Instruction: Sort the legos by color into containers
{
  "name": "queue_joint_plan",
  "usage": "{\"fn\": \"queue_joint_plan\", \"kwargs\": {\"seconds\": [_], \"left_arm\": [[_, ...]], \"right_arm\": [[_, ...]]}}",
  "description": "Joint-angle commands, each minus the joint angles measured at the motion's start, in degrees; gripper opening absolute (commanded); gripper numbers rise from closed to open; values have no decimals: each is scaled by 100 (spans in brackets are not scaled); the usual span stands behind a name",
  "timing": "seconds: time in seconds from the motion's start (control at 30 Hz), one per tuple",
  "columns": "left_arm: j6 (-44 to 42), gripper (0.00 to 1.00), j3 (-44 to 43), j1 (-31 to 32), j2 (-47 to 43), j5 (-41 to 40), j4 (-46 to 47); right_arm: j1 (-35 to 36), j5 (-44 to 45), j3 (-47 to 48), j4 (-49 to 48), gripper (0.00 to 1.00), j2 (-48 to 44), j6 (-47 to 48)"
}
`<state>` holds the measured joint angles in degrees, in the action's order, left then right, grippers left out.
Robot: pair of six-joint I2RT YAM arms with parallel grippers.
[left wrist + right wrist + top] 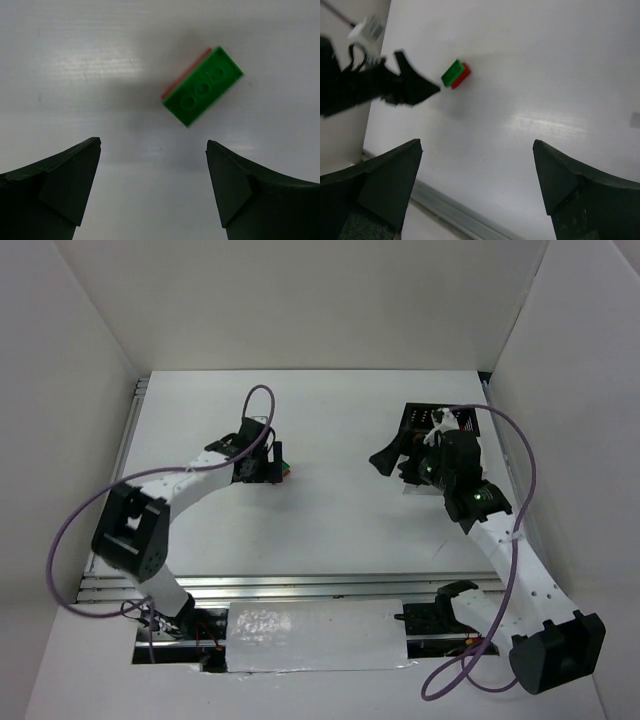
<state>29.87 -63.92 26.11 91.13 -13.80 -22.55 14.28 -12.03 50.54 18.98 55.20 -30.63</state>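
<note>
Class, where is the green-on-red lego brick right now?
The brick lies on the table, slightly left of centre in the top view, just beyond the open left gripper and untouched.

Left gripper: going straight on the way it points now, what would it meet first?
Probably the green-on-red lego, ahead of the open left gripper, slightly right of centre; depth is unclear, so the table might come first.

Bright even overhead lighting, glare streaks on the white desk (545, 120), soft shadows, wrist views slightly blurred
</note>
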Motion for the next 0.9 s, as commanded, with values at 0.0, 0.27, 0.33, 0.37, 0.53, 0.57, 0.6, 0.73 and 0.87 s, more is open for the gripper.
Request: {"fn": "queue_joint_plan", "kwargs": {"seconds": [0.0, 0.27, 0.33, 0.37, 0.53, 0.57, 0.6, 0.73, 0.87], "left_arm": [[-875, 100, -639, -457, 843, 244, 319], [-1984, 98, -1325, -545, 1934, 1318, 549], [-2055, 97, -1316, -528, 2022, 1554, 593], [-2107, 96, -1281, -528, 2031, 1600, 628], [-2169, 97, -1131, -519, 1882, 1758, 839], [-2135, 97, -1175, -519, 1908, 1880, 822], [-2065, 97, -1288, -510, 1943, 1881, 761], [-1871, 97, -1369, -370, 1795, 1513, 725], [-1792, 97, -1456, -194, 1584, 1241, 550]], "right_arm": [[197, -1100, -369, -255, 99, -334, 4], [285, -1187, -791, -132, 99, -651, 268], [294, -1222, -818, -184, 100, -625, 286], [303, -1249, -870, -245, 100, -607, 286], [321, -1302, -871, -272, 100, -475, 330], [321, -1310, -880, -316, 100, -466, 330], [312, -1310, -880, -334, 100, -449, 321], [329, -1311, -897, -360, 100, -379, 330], [338, -1310, -985, -457, 100, -378, 286]]}}
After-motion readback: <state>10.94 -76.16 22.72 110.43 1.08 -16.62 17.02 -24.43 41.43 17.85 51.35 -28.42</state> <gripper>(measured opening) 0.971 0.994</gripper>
